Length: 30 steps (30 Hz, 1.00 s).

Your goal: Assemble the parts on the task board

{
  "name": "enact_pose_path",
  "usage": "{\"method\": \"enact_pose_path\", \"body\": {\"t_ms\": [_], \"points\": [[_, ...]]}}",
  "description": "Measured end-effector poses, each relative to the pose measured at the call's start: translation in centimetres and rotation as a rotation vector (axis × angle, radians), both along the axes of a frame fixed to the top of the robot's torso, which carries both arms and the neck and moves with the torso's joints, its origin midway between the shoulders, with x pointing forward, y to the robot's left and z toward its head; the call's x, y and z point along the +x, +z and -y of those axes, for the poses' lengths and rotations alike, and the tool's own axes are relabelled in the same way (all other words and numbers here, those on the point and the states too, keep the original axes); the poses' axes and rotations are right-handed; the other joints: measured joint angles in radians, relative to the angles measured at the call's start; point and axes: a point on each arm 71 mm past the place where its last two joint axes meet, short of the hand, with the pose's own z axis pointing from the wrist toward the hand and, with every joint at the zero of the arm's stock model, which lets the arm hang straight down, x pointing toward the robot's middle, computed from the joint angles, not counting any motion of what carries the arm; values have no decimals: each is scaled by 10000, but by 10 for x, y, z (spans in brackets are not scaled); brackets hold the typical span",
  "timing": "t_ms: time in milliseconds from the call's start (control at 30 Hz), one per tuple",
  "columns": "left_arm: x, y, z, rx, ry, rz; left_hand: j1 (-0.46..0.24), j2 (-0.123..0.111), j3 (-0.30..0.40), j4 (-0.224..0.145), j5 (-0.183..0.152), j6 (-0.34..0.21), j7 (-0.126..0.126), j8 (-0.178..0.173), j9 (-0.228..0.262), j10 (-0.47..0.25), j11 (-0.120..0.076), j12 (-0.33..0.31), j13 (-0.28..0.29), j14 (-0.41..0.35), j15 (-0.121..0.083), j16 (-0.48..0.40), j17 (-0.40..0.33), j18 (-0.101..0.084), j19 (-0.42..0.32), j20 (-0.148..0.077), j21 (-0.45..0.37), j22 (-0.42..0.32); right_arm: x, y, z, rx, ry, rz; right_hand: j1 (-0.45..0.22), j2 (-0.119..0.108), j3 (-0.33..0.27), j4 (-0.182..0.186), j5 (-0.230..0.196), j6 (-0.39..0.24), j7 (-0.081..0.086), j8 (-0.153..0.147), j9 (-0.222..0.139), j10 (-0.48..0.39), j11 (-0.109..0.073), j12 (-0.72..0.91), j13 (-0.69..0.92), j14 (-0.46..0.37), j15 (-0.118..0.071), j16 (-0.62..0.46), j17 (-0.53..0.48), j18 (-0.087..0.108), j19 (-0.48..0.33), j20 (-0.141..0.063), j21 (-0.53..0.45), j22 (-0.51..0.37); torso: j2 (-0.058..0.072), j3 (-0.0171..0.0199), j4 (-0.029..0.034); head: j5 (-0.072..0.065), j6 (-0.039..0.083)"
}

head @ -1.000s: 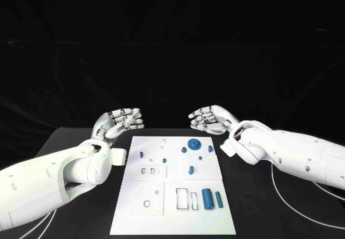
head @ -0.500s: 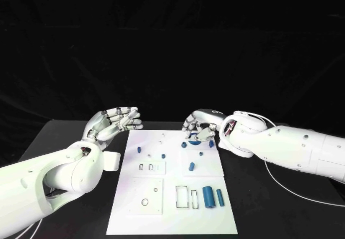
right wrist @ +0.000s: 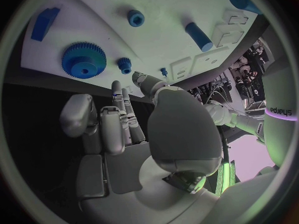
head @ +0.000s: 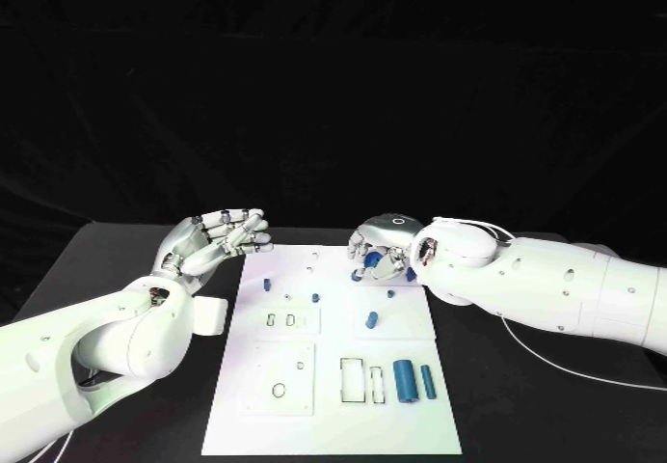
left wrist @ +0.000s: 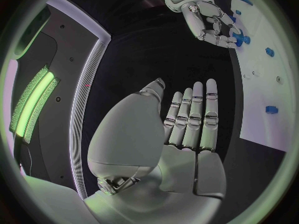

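Two blue cylinders, a thick cylinder and a thin cylinder, are lying side by side at the near end of the task board, just beside two rectangular slots. They are probably waiting there for insertion. One blue peg is lying alone at mid-board, tilted slightly.

Three small blue pieces are sitting beyond the peg: one near the left edge, one inboard of it, and one toward the right.

At the far end, one large gear, one small gear and one block are resting on the board. The right hand is hovering directly over the large gear with its fingers curled and nothing in them. This is judged to be an approach for a grasp. Whether the fingertips are touching the gear cannot be determined.

The left hand is waiting off the board's far left corner, above the table. Its fingers are extended, the thumb is standing apart, and it is holding nothing, which keeps it out of the working area.
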Motion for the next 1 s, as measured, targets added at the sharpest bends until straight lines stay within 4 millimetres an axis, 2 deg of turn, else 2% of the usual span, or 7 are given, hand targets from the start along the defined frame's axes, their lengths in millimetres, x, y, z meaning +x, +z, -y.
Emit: {"method": "enact_pose_path", "body": {"t_ms": [167,300,600,767,1000], "points": [[0,0,0,6,-17,-27,0,0,0,0,0,0,0,0,0,0,0,0,-1,0,0,0,9,-2,37,-37,0,0,0,-2,0,-359,-73,68,0,0,14,67,219,2,1,-47,61,-32,-5,0,27,0,0,269,353,-114,437,27,894,1270,52,-28,42,-26,0],[0,0,-1,14,-19,-49,0,0,0,0,0,0,0,0,-1,0,0,0,-1,0,0,0,8,-2,38,-38,0,0,0,-3,0,-565,-101,77,0,0,55,108,220,2,2,-47,104,-32,-5,1,59,0,0,473,582,-215,631,34,1328,1904,102,-37,59,-30,35],[0,0,-1,36,-16,-106,0,0,28,28,0,0,0,0,-1,-1,1,-47,-2,-1,1,-1,19,-1,74,-2,-1,1,-1,-7,-3,-800,-89,4,3,3,128,180,219,2,1,-47,182,-31,-5,1,83,0,0,515,594,-215,657,38,1504,2180,203,-37,87,-36,96],[0,-1,-1,45,-20,-133,-4,-3,28,28,0,0,0,0,-15,-1,1,-118,-2,-1,1,-1,47,-1,186,-35,73,1,-1,-8,-4,-833,-77,-16,80,81,232,191,219,76,2,-47,218,-24,-12,6,104,1,-1,554,593,-215,656,38,1542,2255,242,-36,108,-51,106],[1,-1,-2,66,-8,-177,-43,-43,28,28,0,0,0,0,-22,-1,1,-126,-3,-1,1,-1,66,-1,217,-36,78,1,0,-6,-4,-748,-72,28,332,336,750,184,112,492,-165,174,397,410,-213,47,167,1,-1,649,592,-214,691,2,1741,2519,291,-37,128,-44,98]]}}
